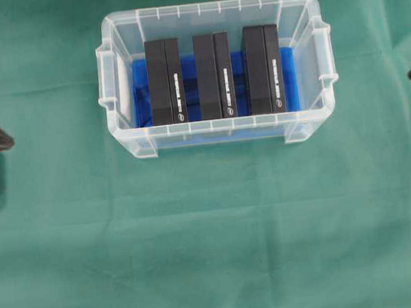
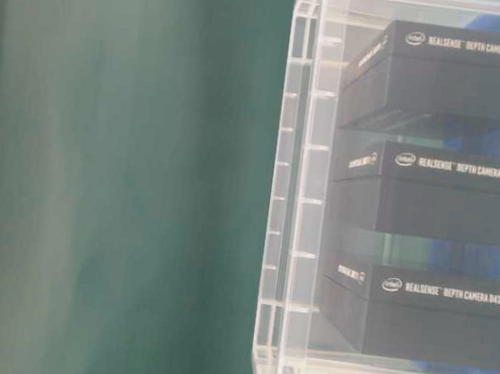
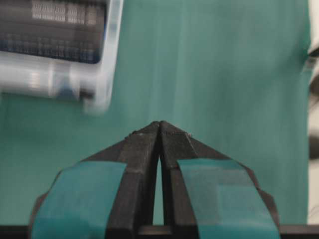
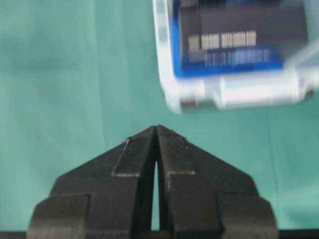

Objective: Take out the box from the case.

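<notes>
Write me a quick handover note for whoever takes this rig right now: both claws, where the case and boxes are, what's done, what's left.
Left claw: shut, empty, over bare green cloth, the case off to one side.
Right claw: shut, empty, also over cloth, short of the case.
Clear plastic rectangular case with blue floor lining: on the cloth at the far middle of the overhead view.
Three black rectangular cardboard boxes stand side by side inside it: left box, middle box, right box.
Done: nothing taken out.
Left: open a claw, reach in, grip one box, lift it out onto the cloth.
</notes>
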You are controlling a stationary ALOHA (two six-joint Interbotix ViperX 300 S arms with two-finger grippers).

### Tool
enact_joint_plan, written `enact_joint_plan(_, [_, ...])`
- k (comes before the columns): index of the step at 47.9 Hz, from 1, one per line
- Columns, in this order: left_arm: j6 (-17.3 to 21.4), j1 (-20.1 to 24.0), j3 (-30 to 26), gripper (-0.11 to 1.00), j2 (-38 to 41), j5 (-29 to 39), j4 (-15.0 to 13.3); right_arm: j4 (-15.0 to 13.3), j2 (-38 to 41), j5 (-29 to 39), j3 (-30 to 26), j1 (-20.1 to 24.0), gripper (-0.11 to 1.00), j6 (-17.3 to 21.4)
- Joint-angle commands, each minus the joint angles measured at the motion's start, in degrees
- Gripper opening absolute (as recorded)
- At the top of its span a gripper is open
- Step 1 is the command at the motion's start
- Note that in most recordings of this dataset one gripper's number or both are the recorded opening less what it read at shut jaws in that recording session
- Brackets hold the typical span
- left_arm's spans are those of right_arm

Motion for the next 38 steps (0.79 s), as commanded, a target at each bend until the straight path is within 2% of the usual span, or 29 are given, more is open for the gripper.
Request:
enact_joint_plan(1, [-1.41, -0.97, -3.25, 0.02, 1.67, 6.42, 0.18, 0.09, 1.32, 6.15, -2.9, 0.09, 0.0, 0.62])
enact_joint_plan(10, [-5.45, -2.29, -6.06, 0.02, 4.13, 13.97, 0.18, 0.18, 2.29, 16.26, -4.66, 0.0, 0.0, 6.24])
enact_joint_plan(22, [-11.16, -2.55, -6.33, 0.02, 4.66, 14.59, 0.09, -0.26, 2.81, 16.7, -4.66, 0.09, 0.0, 11.43])
enact_joint_plan(25, [-14.68, -2.55, -6.33, 0.02, 4.66, 14.77, 0.09, -0.26, 3.34, 16.79, -4.75, 0.09, 0.0, 13.71])
enact_joint_plan(31, [-23.64, -2.81, -6.33, 0.02, 4.75, 14.94, 0.09, -0.7, 5.01, 17.4, -4.83, -0.35, 0.0, 24.87])
enact_joint_plan(36, [-35.16, -3.08, -6.42, 0.02, 5.19, 15.03, 0.44, -1.41, 5.98, 18.72, -4.83, -0.62, 0.0, 35.33])
enact_joint_plan(38, [-39.99, -2.99, -6.68, 0.02, 5.45, 15.21, 0.62, -1.85, 6.24, 19.25, -4.83, -0.7, 0.0, 38.32])
